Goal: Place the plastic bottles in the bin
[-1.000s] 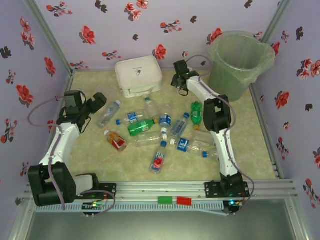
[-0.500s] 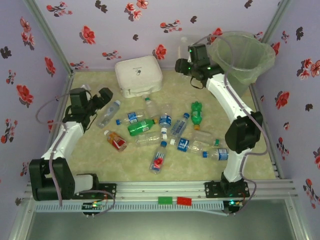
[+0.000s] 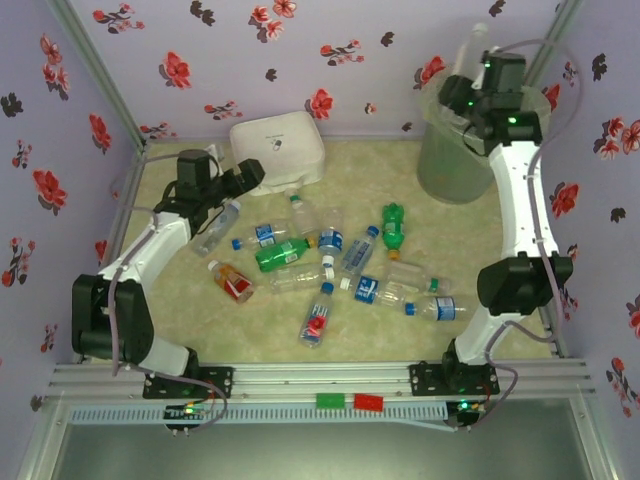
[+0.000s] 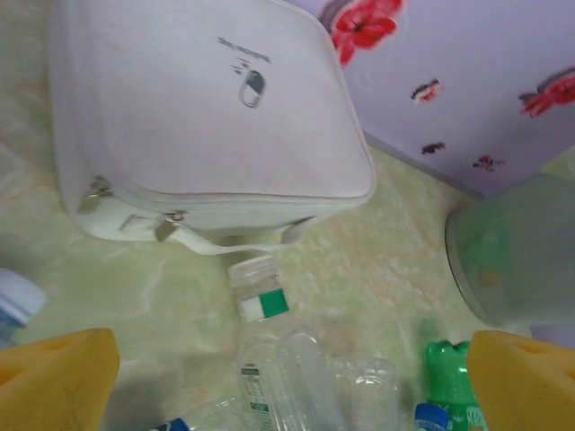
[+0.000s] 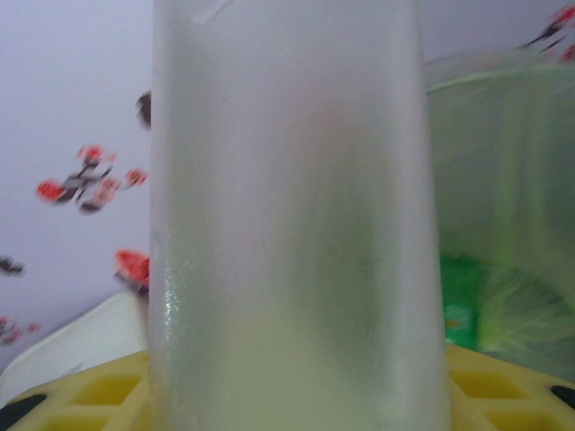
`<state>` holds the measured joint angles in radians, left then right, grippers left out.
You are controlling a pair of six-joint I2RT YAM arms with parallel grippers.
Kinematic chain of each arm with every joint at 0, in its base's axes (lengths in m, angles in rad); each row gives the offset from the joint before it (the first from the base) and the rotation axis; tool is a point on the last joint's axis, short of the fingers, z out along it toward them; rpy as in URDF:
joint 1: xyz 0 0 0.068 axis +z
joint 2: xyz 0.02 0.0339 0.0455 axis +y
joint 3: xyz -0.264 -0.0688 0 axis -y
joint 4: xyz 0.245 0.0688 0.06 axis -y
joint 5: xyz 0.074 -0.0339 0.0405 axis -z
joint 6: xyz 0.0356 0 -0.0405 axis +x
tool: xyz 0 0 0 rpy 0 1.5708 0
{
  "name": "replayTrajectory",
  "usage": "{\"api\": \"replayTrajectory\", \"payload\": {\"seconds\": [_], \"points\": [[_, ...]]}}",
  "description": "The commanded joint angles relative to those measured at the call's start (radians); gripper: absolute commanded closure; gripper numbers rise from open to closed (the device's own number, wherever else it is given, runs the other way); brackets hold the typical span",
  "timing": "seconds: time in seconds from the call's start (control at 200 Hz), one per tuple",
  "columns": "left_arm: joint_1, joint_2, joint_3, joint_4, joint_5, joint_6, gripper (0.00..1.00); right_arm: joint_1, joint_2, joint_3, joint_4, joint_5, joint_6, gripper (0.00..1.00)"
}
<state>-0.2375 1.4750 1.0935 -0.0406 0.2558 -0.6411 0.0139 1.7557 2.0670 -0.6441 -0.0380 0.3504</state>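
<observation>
Fingers of right gripper (image 3: 462, 88) are pinching a clear bottle (image 5: 296, 224) at the bin (image 3: 450, 170) rim; left gripper (image 3: 245, 180) fingers are gaping wide, empty.

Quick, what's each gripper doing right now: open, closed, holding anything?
Left gripper: open, holding nothing.
Right gripper: closed on a clear plastic bottle, up at the bin.

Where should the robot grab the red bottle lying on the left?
The red bottle lies flat and slanted on the table, with bare space along both long sides. So probably grip its middle, coming straight down from above, jaws across its width.
</observation>
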Motion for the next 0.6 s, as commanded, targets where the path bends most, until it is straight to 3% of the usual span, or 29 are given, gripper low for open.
{"api": "replayTrajectory", "payload": {"seconds": [0.0, 0.165, 0.305, 0.41, 0.595], "points": [[-0.028, 0.025, 0.043, -0.055, 0.015, 0.082, 0.00, -0.041, 0.021, 0.045, 0.063, 0.044, 0.011, 0.59], [-0.047, 0.003, 0.015, -0.062, -0.016, 0.087, 0.00, -0.060, 0.132, 0.114, 0.096, 0.108, 0.016, 0.58], [-0.048, -0.023, -0.004, -0.088, -0.041, 0.072, 0.00, -0.063, 0.278, 0.283, 0.040, 0.143, 0.004, 0.57], [-0.048, -0.037, -0.013, -0.109, -0.048, 0.074, 0.00, -0.067, 0.375, 0.391, -0.018, 0.154, 0.020, 0.53], [-0.047, -0.059, -0.030, -0.130, -0.069, 0.075, 0.00, -0.074, 0.438, 0.401, -0.024, 0.137, 0.070, 0.43]]}}
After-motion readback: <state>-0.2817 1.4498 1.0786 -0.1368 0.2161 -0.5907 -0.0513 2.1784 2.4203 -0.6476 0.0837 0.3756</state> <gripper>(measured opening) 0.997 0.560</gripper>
